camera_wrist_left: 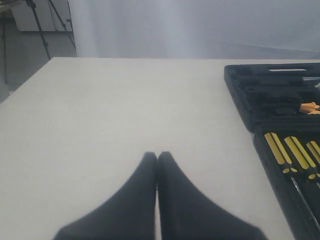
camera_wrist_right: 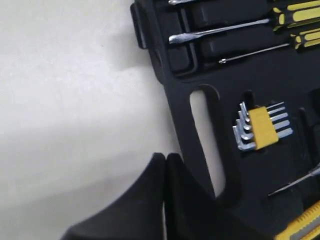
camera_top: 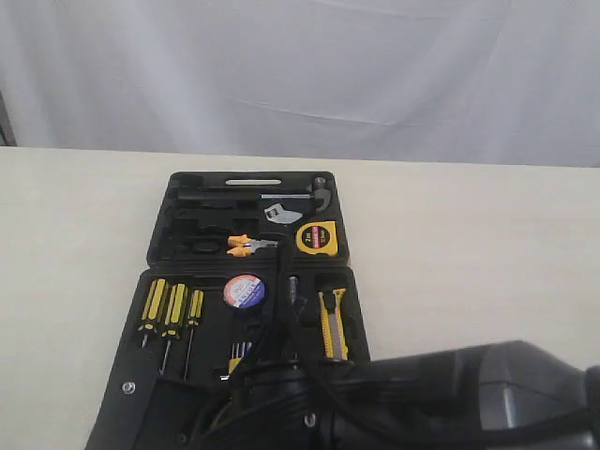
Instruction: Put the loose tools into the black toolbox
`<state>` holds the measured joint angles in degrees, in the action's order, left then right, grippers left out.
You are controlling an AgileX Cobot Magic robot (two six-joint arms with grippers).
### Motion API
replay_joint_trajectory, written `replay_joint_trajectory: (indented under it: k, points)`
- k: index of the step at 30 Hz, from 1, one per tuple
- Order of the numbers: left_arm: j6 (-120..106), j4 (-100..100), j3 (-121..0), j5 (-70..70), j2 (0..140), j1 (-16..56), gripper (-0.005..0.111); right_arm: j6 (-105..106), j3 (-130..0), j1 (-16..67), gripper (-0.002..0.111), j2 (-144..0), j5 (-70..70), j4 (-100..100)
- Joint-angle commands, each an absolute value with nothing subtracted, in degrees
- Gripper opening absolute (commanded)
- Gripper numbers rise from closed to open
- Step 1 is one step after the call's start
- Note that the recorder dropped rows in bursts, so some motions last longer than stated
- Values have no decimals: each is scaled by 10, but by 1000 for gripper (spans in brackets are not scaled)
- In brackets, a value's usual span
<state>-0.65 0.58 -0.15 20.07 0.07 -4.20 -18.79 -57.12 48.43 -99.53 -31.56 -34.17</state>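
both sets of jaws are pressed together and hold nothing. the left jaws hang over bare surface, well apart from the toolbox. the right jaws sit just beside its rim at the slot handle, near the hex keys. in the exterior view the open box lies mid-frame. the pliers and tape measure are in its upper half, the tape roll and knife in its lower half beside the screwdrivers. so nothing looks loose. the main danger is the right jaws clipping the rim on any downward move, which would jolt the case and shake tools out of their recesses. the pliers look slightly askew, though whether they are seated i cannot tell. if they sit proud, closing the halves would jam.
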Motion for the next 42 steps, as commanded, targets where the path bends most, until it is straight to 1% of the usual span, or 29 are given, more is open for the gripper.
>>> replay_joint_trajectory:
  k: [1,11,12,13,14,15,16,17,22,26,33,42]
  points:
    - [-4,0,0,196,0,-39,0,-197,-559,489,0,-989,-296,-350]
    - [-4,0,0,196,0,-39,0,-197,-559,489,0,-1002,-278,-354]
    - [-4,0,0,196,0,-39,0,-197,-559,489,2,-1002,-278,-354]
    - [-4,0,0,196,0,-39,0,-197,-559,489,15,-1002,-278,-354]
    - [-4,0,0,196,0,-39,0,-197,-559,489,24,-1002,-280,-354]
    - [-4,0,0,196,0,-39,0,-198,-559,489,43,-1002,-282,-353]
    - [-4,0,0,196,0,-39,0,-199,-559,489,50,-1002,-282,-353]
    - [-4,0,0,196,0,-39,0,-202,-559,489,59,-1002,-284,-353]
    - [-4,0,0,196,0,-39,0,-203,-559,489,59,-1002,-275,-363]
    - [-4,0,0,196,0,-39,0,-279,-559,488,59,-1023,-296,-463]
    - [-4,0,0,196,0,-39,0,-287,-559,481,59,-1057,-293,-472]
    - [-4,0,0,196,0,-39,0,-347,-559,474,59,-1083,-292,-551]
